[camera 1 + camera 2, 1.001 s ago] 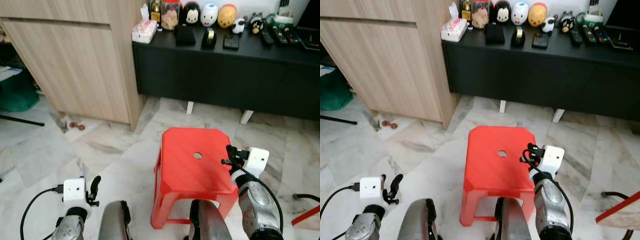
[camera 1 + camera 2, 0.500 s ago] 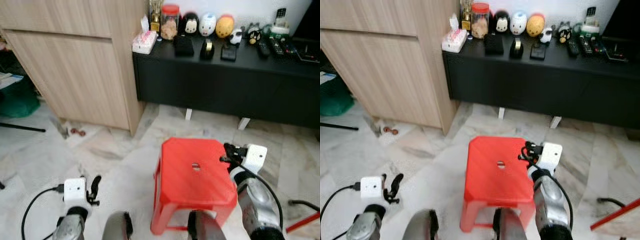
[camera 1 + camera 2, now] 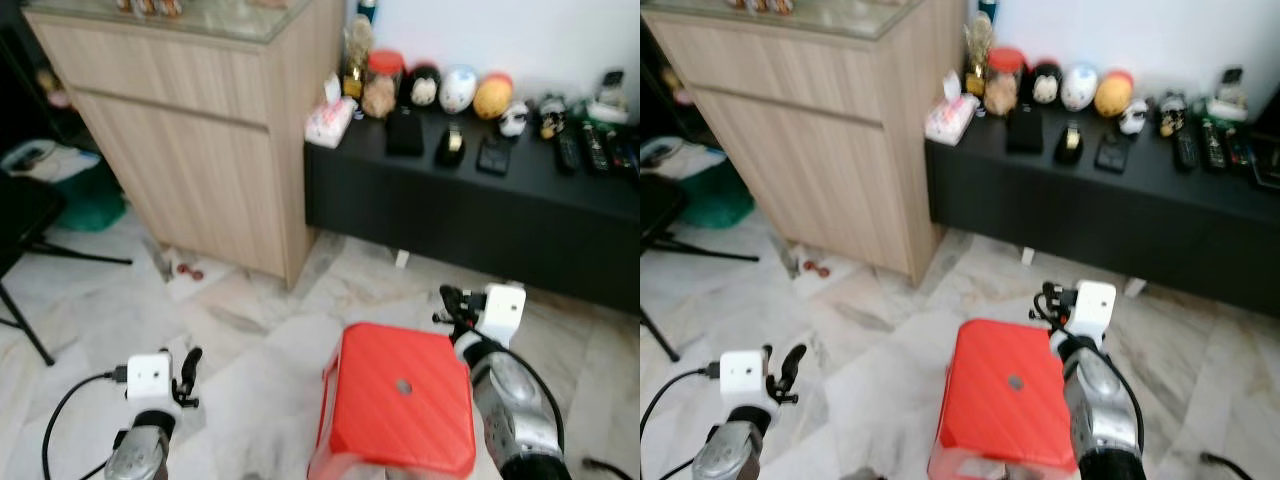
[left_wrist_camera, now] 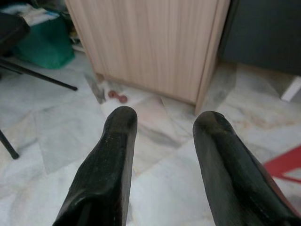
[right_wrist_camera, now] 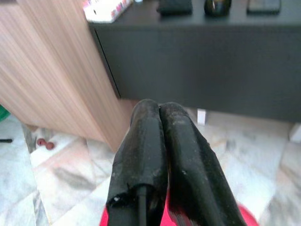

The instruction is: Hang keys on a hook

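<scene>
A marble floor (image 3: 250, 330) spreads across a living room, with a tall wooden cabinet (image 3: 200, 140) at far left and a long black worktop (image 3: 480, 200) running along the far wall to the right. The worktop carries a row of small items: a tissue box (image 3: 330, 122), a red-lidded jar (image 3: 380, 85), egg-shaped toy figures (image 3: 460, 88) and remote controls (image 3: 590, 150). Near the robot, a red plastic stool (image 3: 400, 415) stands on the floor, just in front of the worktop.

The right hand (image 3: 1050, 300) is raised above the stool's far edge, its two black fingers (image 5: 155, 155) pressed together along their length; whether anything thin is pinched between them cannot be told. The left hand (image 3: 190, 375) hangs low at near left over bare floor, its fingers (image 4: 113, 160) spread well apart and holding nothing.

Judged from this moment, the task looks barely begun. No keys and no hook can be made out anywhere in the room, neither on the stool, the worktop nor the cabinet front, so where the keys lie relative to either hand cannot be said. Finding the keys, or confirming the closed right hand already has them, then finding a hook, appears to be all still ahead.

Two small reddish objects (image 3: 190, 272) lie on the floor by the cabinet's foot.
</scene>
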